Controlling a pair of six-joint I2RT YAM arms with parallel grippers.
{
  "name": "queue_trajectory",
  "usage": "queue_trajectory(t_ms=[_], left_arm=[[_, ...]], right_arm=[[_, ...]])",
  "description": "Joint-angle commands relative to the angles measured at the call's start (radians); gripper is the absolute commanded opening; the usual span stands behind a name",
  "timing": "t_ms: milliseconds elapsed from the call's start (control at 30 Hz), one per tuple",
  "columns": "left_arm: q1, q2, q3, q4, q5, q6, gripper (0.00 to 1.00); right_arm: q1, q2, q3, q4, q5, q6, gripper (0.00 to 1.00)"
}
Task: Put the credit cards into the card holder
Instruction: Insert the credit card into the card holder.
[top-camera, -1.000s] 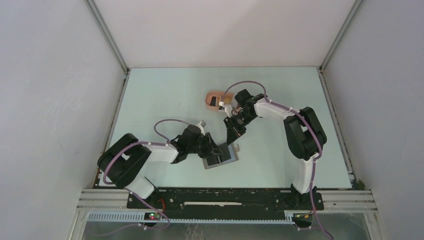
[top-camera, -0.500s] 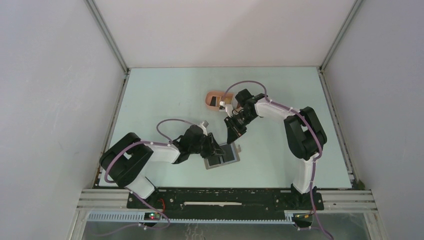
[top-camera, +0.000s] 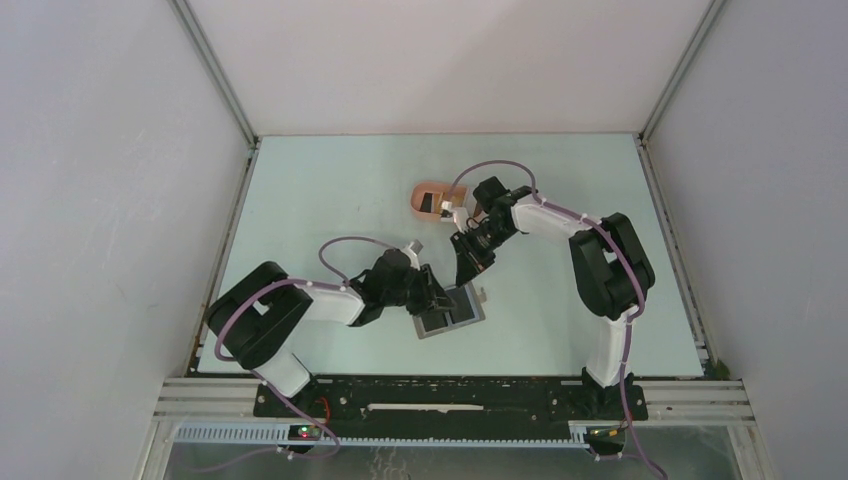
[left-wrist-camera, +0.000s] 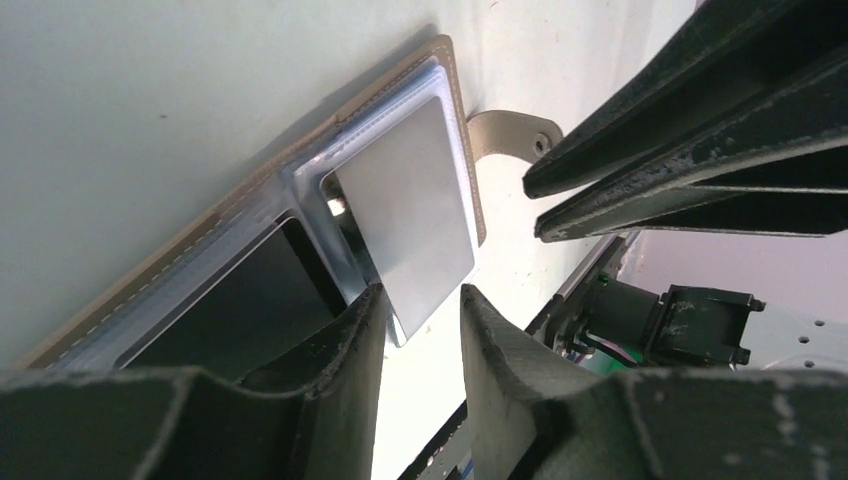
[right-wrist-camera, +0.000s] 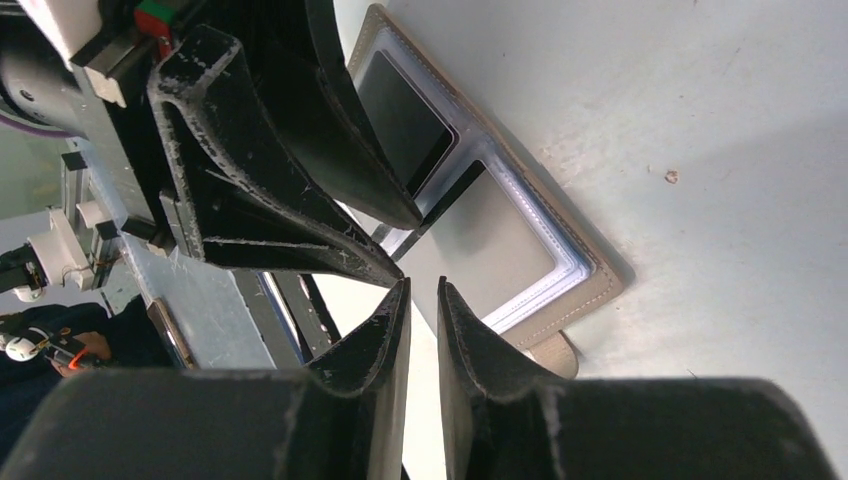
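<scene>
The card holder lies open and flat on the pale table, at about 6 o'clock of the middle, with its clear sleeves facing up. A black card sits in one sleeve. A grey card lies on the other half, and one corner sticks out past the sleeve's edge. The holder's snap tab pokes out flat at its 2 o'clock corner.

The left gripper reaches in from 9 o'clock and covers the holder's 10 o'clock corner. Its jaws stand partly apart with the grey card's free corner between them. I cannot tell whether they pinch that corner or only flank it.

The right gripper comes down from 12 o'clock and hangs over the holder's far edge, very near the left fingers, so both crowd the same spot. Its jaws leave only a narrow slit, which shows bare table, and they grip nothing.

A salmon-pink tray sits well beyond the holder at 12 o'clock. A dark card lies in it, and the right arm passes just beside its 3 o'clock rim.
</scene>
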Motion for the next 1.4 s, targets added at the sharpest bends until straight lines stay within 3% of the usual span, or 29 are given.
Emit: queue_trajectory(t_ms=[0,333,600,867,1167,1367], left_arm=[[-0.007,0.013,0.053,0.057,0.025,-0.014,0.38],[-0.007,-0.05,0.003,0.149,-0.008,0.001,0.39],[-0.015,-0.313,-0.06,0.066,-0.076,0.181,0.39],[-0.031,-0.671,-0.11,-0.097,-0.271,0.419,0.41],[-0.03,-0.889,-0.167,-0.194,-0.452,0.479,0.99],[-0.025,-0.867,-0.209,-0.177,-0.445,0.435,1.0]], right_arm=[[-0.011,-0.04,0.006,0.005,0.007,0.01,0.24],[-0.043,-0.098,-0.008,0.003,0.038,-0.019,0.24],[-0.094,-0.21,-0.06,-0.003,0.014,-0.035,0.24],[-0.052,-0.271,-0.139,0.015,-0.01,-0.028,0.27],[0.045,-0.205,-0.155,0.058,0.117,0.003,0.4],[0.076,-0.151,-0.155,0.094,0.201,0.044,0.53]])
